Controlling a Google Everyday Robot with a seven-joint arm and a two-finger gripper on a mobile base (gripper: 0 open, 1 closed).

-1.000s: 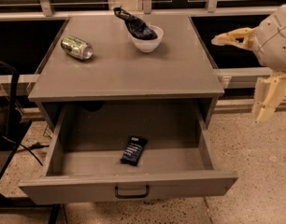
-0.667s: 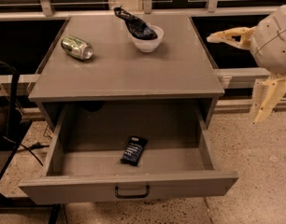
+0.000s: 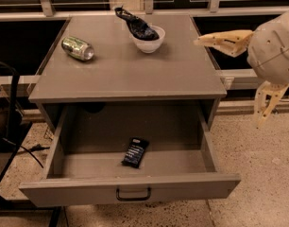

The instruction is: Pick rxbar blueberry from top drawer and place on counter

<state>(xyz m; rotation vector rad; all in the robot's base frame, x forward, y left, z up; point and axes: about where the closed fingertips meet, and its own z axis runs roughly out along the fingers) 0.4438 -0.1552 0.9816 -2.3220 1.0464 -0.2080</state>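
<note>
Since a second ago the gripper (image 3: 227, 82) has edged left toward the counter (image 3: 125, 74), and nothing else has shifted. It hangs off the counter's right side, its rounded pale housing just beyond the edge, well above counter height. Its two cream fingers (image 3: 225, 38) are splayed wide: one reaches left with its tip over the counter's right edge, the other points down to the right of the counter. They hold nothing and touch nothing. The counter is a flat, matte grey square. Below its front edge the drawer (image 3: 130, 188) stands pulled fully out, a shallow grey metal tray with a plain front and a small dark bail handle (image 3: 133, 194). The bar (image 3: 135, 152), a small flat rectangle in a dark wrapper with pale lettering, lies on the drawer floor near the middle, slightly tilted. On the counter's back left a green-silver can (image 3: 78, 48) lies on its side; at the back centre sits a white bowl (image 3: 149, 39) with a dark floppy bag (image 3: 132, 22) spilling from it.
</note>
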